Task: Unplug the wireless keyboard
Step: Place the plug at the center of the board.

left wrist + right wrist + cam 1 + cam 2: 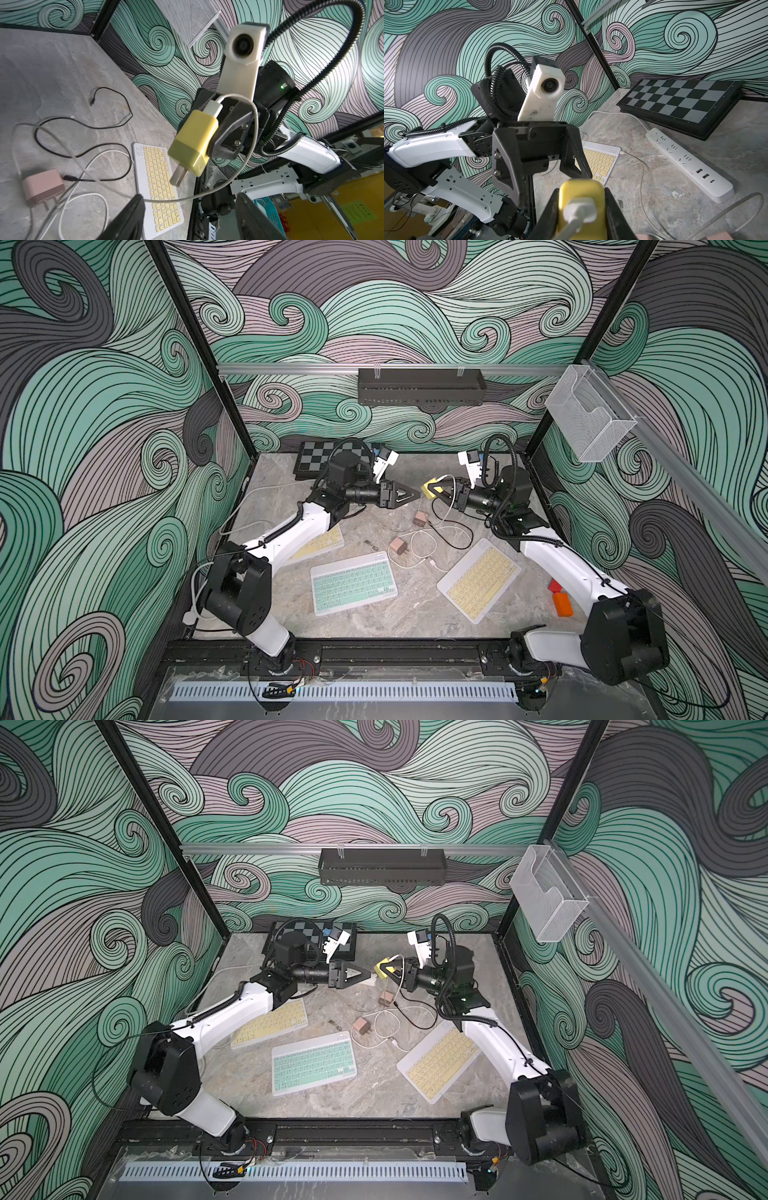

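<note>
Keyboard (598, 160) with yellow keys is seen lying at nine o'clock on the table (374, 626), a cable (641, 166) plugged into its corner. Further back, near twelve o'clock, the yellow charger (195, 141) is held aloft, pinched by the right gripper (435, 492). The left gripper (413, 494) is spread open, facing it. Unplugging is judged unfinished.
</note>
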Motion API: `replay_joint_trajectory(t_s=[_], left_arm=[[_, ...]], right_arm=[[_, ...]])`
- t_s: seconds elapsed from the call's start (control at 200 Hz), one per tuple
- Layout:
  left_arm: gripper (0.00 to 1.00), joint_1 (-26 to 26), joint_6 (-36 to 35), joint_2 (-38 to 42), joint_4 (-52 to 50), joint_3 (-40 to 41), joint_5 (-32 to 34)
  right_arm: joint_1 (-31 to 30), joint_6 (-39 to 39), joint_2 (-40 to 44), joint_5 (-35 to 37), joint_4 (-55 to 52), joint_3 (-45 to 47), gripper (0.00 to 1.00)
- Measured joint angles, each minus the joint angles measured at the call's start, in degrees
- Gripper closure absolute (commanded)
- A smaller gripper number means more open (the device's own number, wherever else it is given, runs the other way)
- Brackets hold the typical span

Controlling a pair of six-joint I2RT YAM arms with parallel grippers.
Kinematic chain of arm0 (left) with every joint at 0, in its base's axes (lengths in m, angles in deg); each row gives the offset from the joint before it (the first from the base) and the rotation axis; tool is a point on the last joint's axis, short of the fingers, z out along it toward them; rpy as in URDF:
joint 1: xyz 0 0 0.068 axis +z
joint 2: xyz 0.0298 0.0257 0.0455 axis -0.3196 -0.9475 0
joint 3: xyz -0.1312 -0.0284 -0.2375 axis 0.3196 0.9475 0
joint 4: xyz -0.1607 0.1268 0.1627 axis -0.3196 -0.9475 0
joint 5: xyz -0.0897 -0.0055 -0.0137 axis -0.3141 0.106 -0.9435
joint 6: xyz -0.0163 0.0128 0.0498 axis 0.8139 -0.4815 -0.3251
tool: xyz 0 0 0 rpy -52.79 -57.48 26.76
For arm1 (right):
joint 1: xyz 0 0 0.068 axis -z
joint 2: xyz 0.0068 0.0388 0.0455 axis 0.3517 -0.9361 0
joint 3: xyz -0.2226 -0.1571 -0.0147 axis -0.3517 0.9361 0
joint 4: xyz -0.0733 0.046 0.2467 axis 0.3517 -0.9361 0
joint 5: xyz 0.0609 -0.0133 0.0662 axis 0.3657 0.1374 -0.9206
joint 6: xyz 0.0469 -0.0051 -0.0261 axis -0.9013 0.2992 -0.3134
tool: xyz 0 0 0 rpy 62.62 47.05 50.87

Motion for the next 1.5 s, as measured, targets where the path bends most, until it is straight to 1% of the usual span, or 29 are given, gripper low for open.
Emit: replay_joint_trajectory(t_s=[0.065, 0.2, 0.3, 0.47, 0.7, 0.74, 0.911, 0.976, 1.071, 1.206, 1.291, 1.396, 1.501], left_arm=[[0.34, -1.1, 1.1, -1.2, 2.8, 0.0, -0.9], [0.36, -2.4, 2.3, -3.1, 6.1, -0.5, -2.1], [0.38, -2.6, 2.9, -3.3, 7.3, -0.5, -2.3], [0.44, -2.6, 5.4, -3.9, 11.6, -1.0, -2.5], [0.45, -2.7, 8.0, -6.0, 15.3, -2.8, -2.6], [0.42, -2.7, 8.0, -6.1, 15.3, -3.0, -2.6], [0.4, -2.3, 6.5, -6.1, 13.1, -2.9, -1.2], [0.39, -2.3, 5.0, -5.8, 10.4, -2.9, -0.5], [0.3, -1.5, 1.8, -4.3, 4.6, -2.5, 1.2], [0.31, 1.1, -3.6, 3.0, -5.2, 2.6, 8.7], [0.31, 2.6, -6.6, 8.2, -10.5, 5.6, 13.3], [0.31, 3.2, -8.5, 12.5, -14.0, 8.9, 17.5], [0.31, 3.2, -9.1, 13.7, -15.9, 11.3, 20.2]], right_arm=[[0.0, -0.9, 0.0, -0.6, 0.7, 0.0, 1.0], [0.0, -4.6, -0.1, -1.3, 3.2, 0.0, 1.0], [0.0, -8.0, -0.6, -1.7, 6.4, 0.0, 1.0], [-0.1, -13.1, -1.8, -2.4, 11.7, 0.3, 1.0], [-0.1, -15.7, -1.9, -2.7, 14.8, 0.6, 1.0], [-0.1, -15.6, -1.9, -2.6, 14.5, 0.6, 1.0], [-0.1, -15.3, -2.4, -2.4, 13.4, 1.4, 1.0], [-0.1, -15.2, -2.8, -1.9, 12.7, 1.9, 1.0], [0.0, -13.5, -3.2, 0.7, 7.7, 1.9, 1.0], [0.5, -10.3, -3.8, 5.1, 0.5, 3.5, 1.0], [0.5, -9.2, -5.9, 6.7, -2.6, 4.6, 1.0], [-0.5, -7.8, -10.2, 7.3, -5.2, 5.4, 1.0], [-2.6, -5.0, -13.7, 9.7, -9.6, 5.2, 1.0]])
